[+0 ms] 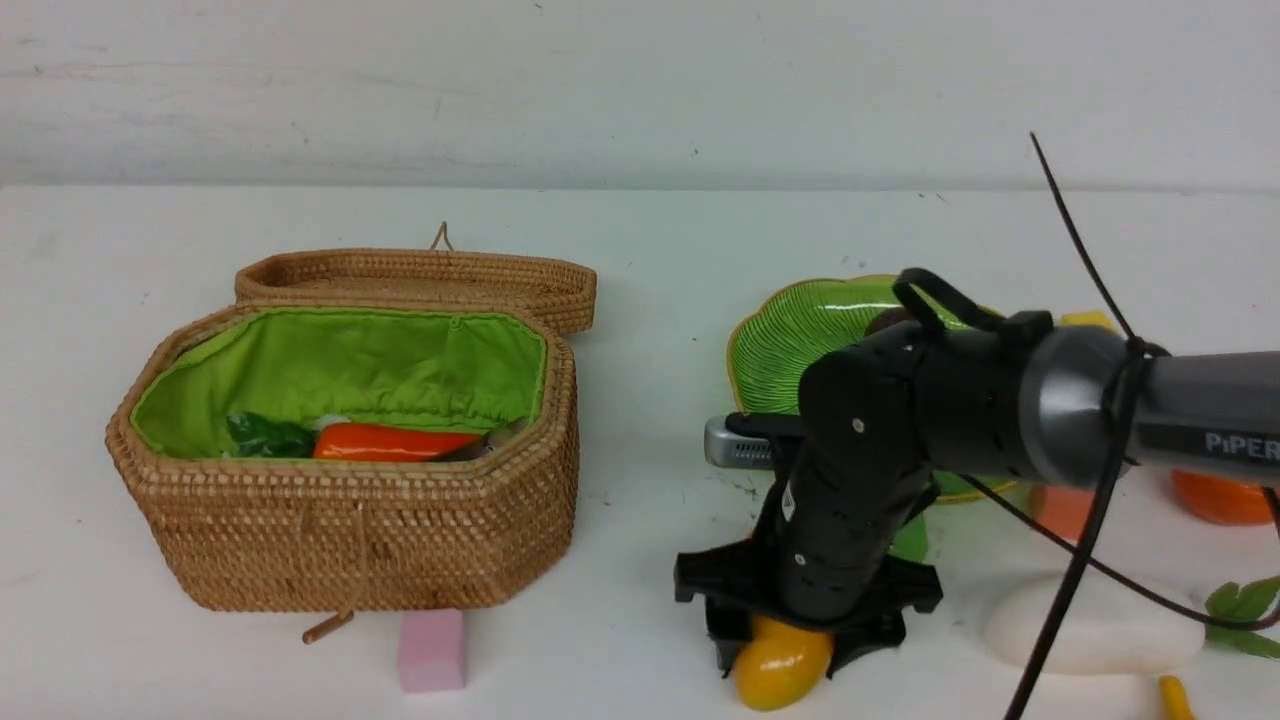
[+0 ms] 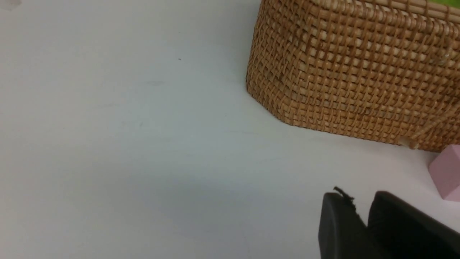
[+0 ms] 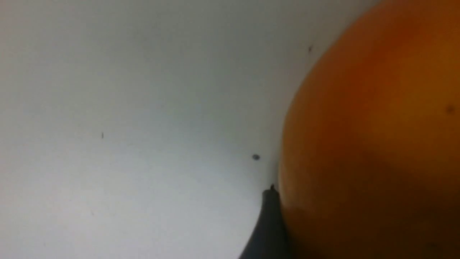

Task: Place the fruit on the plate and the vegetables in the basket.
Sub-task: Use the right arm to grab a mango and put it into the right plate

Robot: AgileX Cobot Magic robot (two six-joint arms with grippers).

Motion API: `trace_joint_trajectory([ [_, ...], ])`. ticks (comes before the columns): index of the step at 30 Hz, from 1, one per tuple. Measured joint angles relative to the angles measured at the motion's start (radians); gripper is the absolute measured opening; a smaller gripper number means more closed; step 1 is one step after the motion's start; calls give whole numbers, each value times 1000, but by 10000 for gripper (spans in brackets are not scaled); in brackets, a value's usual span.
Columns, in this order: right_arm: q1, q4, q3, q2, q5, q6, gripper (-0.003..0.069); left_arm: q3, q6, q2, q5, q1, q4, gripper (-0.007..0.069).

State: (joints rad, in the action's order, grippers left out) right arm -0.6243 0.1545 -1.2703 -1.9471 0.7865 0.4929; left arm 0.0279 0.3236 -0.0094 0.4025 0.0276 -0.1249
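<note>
Wrist bent steeply down, right hand [image 1: 783, 648] straddles the mango [image 1: 782, 682].

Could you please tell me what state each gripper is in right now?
Left gripper: partly open, holding nothing.
Right gripper: astride the mango, one finger touching it; grip cannot be told.
</note>
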Motion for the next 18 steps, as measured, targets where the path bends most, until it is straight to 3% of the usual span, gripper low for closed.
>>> trace_joint_trajectory([
  [11,58,51,-29,140,19,-46,571,0,0,0,0,0,0,134],
  [14,109,51,-70,167,43,-104,571,0,0,0,0,0,0,137],
  [18,210,52,-164,161,103,-275,571,0,0,0,0,0,0,143],
])
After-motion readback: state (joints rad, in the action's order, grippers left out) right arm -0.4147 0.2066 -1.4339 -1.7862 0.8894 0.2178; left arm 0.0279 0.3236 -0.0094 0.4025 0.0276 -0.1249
